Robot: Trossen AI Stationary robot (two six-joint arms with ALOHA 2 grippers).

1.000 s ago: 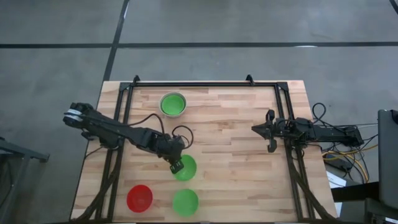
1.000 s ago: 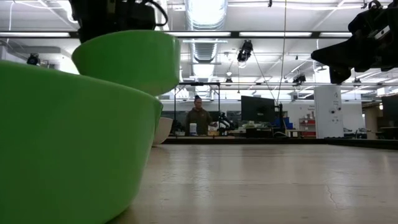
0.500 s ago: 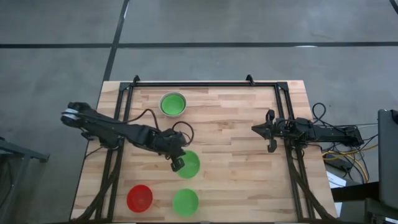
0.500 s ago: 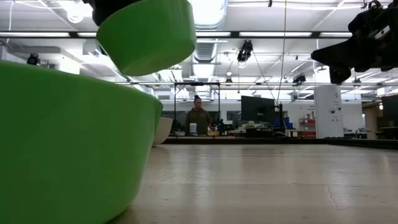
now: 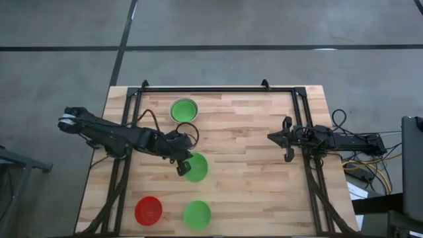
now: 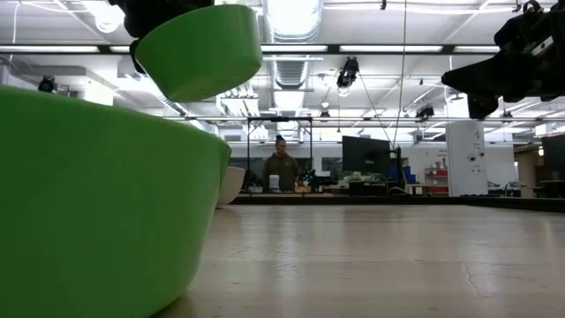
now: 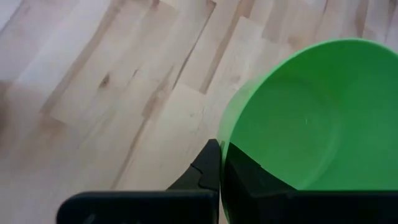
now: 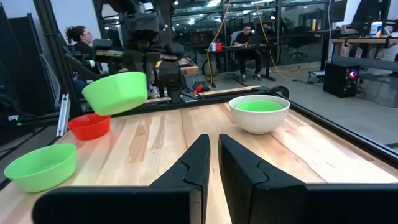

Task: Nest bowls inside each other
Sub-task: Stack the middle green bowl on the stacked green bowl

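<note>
Since the earlier pictures, the left gripper (image 5: 181,166) has carried its green bowl (image 5: 195,167) a little toward the far side of the table (image 5: 251,132) and up, clear of the wood; in the low view the bowl (image 6: 199,49) now hangs tilted, rim higher on one side. The gripper's fingers (image 7: 208,171) are closed tight on the bowl's rim (image 7: 311,118), one finger inside and one outside. Behind them the wrist angles down and the left arm stretches in a long, low diagonal from its base at the table's left edge toward the middle.

A white-grey bowl with a green bowl nested in it (image 5: 184,110) stands near the far edge, well apart from the held bowl. A red bowl (image 5: 148,210) and another green bowl (image 5: 197,214) sit near the front edge, beside each other but not touching.

The right gripper (image 5: 285,139) waits above the table's right side, its fingers (image 8: 199,162) nearly together with a narrow gap and nothing between them.
</note>
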